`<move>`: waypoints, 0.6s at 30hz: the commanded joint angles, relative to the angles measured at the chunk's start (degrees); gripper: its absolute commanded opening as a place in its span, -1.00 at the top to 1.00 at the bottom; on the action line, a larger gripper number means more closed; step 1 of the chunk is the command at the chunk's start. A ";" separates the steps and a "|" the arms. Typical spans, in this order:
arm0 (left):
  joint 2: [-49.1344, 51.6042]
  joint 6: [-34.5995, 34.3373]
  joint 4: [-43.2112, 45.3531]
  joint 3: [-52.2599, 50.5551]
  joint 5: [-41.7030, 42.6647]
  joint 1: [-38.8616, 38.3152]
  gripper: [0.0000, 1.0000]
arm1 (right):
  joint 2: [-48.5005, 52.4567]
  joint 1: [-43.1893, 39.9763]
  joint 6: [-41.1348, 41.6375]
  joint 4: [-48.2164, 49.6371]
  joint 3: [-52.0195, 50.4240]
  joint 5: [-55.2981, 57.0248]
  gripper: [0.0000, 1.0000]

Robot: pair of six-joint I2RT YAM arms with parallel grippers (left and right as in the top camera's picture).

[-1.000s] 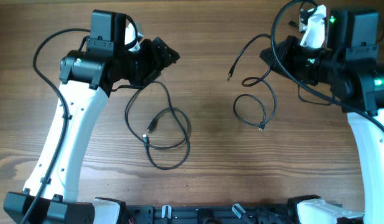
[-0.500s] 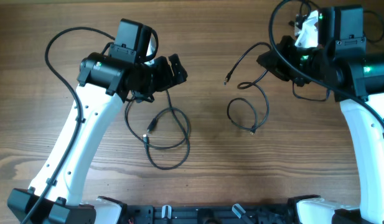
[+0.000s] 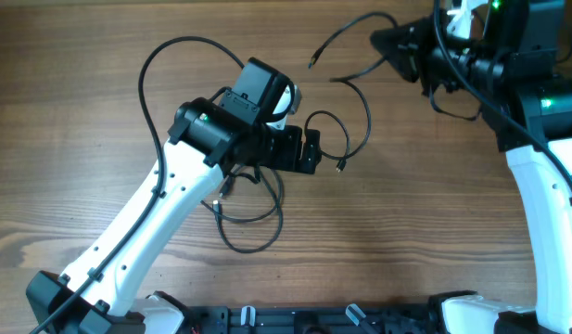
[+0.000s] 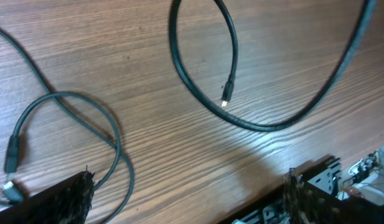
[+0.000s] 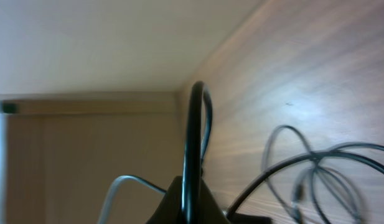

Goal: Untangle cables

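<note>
Currently, cables are entered in two lots. Lot one: a lifted cable (image 3: 369, 116), thin and black, is held near mid-length at the right tool (image 3: 394, 46), which appears to be closed on it, though the right wrist view is too blurred for certainty. Its two ends hang free, and one small silvery plug (image 4: 224, 101) is seen close to the wooden surface (image 3: 82, 111), just in front of the left tool (image 3: 309, 153). Lot two: a surface tangle (image 3: 251, 250) of overlapping black loops is laid flat, partly under the left arm, with a plug end (image 4: 11, 155) at its edge; whether one cord or two are involved cannot be told. The left tool is spread wide and nothing is held in it. Handling, as judged: the cords are light, limp and smooth, so loops are expected to spring and slide rather than keep a shape, and a pinch on bare cord may slip. A hold is best taken just behind a plug, where the moulded body gives a stop, and the end drawn out through its loop.
</note>
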 commanded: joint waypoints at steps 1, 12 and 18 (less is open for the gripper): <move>0.35 -5.97 1.68 -0.42 -0.74 -0.17 -1.00 | 0.00 0.09 6.49 1.79 0.20 -4.70 0.91; 6.05 -11.47 -0.09 -0.44 -0.31 -0.17 -0.93 | 0.00 0.24 6.88 -1.09 0.17 -8.22 0.91; 6.08 -11.96 0.11 -0.44 -0.28 -0.28 -0.76 | 0.00 0.24 5.07 -4.04 0.17 -5.05 0.91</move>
